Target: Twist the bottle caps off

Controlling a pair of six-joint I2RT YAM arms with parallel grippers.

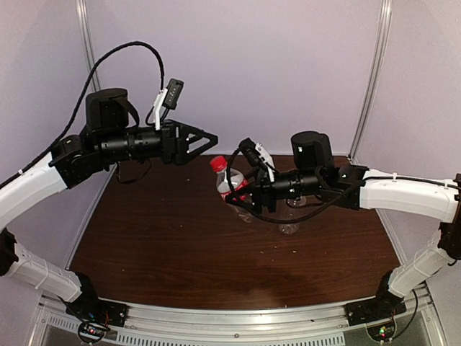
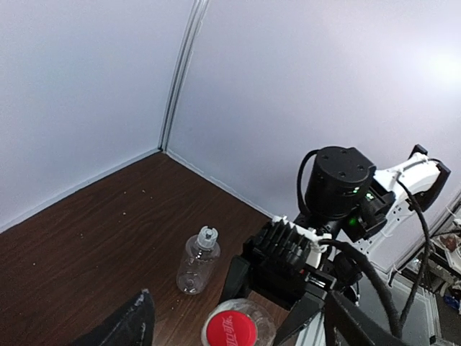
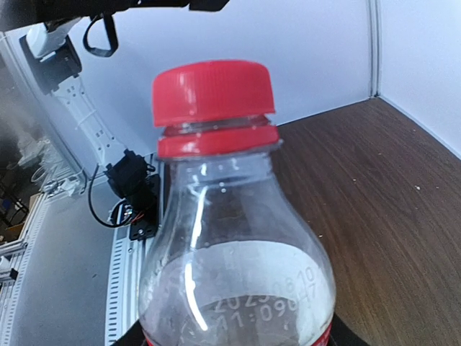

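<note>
My right gripper [image 1: 248,189] is shut on the small slim bottle [image 1: 232,182] with the red label and holds it tilted above the table, its bright red cap [image 1: 218,164] pointing up and left. In the right wrist view the cap [image 3: 212,94] and the clear bottle [image 3: 230,267] fill the frame, and the right gripper [image 3: 234,340] grips low on the body. My left gripper [image 1: 212,137] is open, just above and left of the red cap and apart from it. In the left wrist view the red cap [image 2: 229,331] lies between and beyond the spread fingers [image 2: 137,321]. The wider unlabelled bottle [image 2: 196,265] with its whitish cap [image 2: 207,238] stands on the table, partly under the right arm [image 1: 289,228].
The dark wooden table [image 1: 166,245] is closed in by pale walls at the back and sides, with a corner post [image 2: 180,79]. A metal rail [image 1: 238,317] runs along the near edge by the arm bases. The right arm [image 1: 403,191] spans the right side.
</note>
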